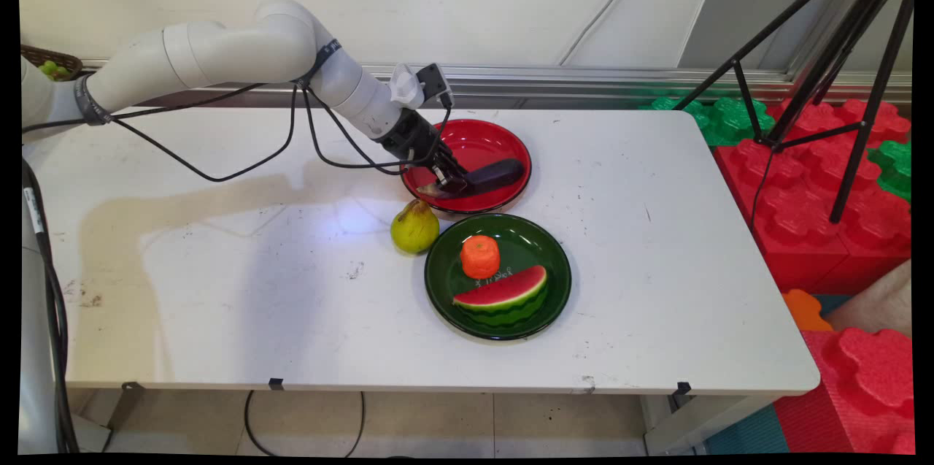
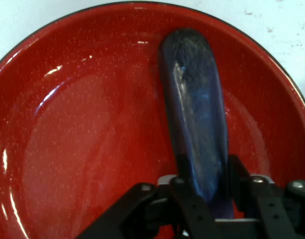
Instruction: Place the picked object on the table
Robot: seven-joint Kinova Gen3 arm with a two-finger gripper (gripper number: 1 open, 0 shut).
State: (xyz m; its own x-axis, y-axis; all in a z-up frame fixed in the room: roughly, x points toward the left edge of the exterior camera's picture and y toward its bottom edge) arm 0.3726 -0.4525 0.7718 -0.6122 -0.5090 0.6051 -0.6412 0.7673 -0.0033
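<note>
A dark purple eggplant [image 1: 498, 174] [image 2: 194, 99] lies in a red plate [image 1: 474, 131] [image 2: 82, 139] at the back of the white table [image 1: 219, 268]. My gripper [image 1: 448, 183] [image 2: 207, 172] reaches down into the plate from the left. It is shut on the eggplant's near end, with one black finger [image 2: 181, 172] pressed against each side. The eggplant's far end rests on the plate.
Just in front stands a green plate [image 1: 439, 288] holding an orange [image 1: 479, 256] and a watermelon slice [image 1: 503, 293]. A yellow-green pear [image 1: 414, 227] sits on the table beside both plates. A black tripod [image 1: 839, 71] and red and green foam blocks [image 1: 824, 202] stand off the table's right.
</note>
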